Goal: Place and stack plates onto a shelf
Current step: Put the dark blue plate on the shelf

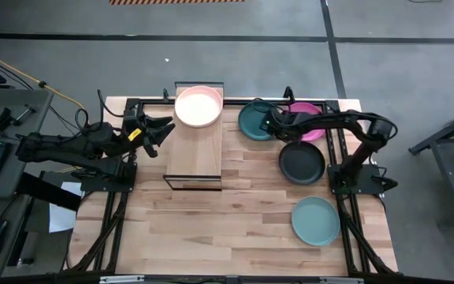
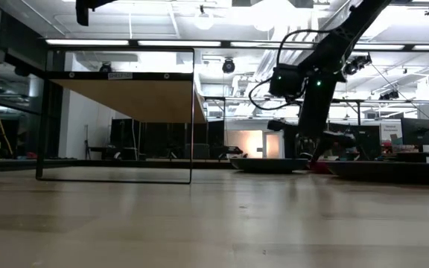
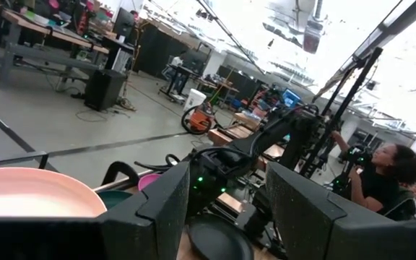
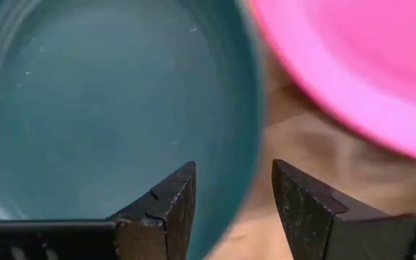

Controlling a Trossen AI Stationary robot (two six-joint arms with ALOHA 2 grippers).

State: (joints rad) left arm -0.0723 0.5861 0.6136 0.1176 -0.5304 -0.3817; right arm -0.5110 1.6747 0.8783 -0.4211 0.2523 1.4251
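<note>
While the wooden surface carries everything, the shelf stands toward its far edge, left of centre, with the pale peach plate resting on the shelf's far end and the near half of the board bare. Right of the shelf, along the far edge, the dark teal plate and the magenta pink plate lie just beside each other; the black plate sits nearer the middle of the right side and the light blue-green plate toward the near right corner. The right gripper is the closer one to the teal plate: its fingers stand apart astride that plate's rim on the side facing the pink plate, one finger over the teal bowl, the other over bare wood between the two plates. From there the shelf lies to the left, so I judge a lift and leftward carry comes next. The left gripper hovers at the shelf's left edge, fingers apart, empty
</note>
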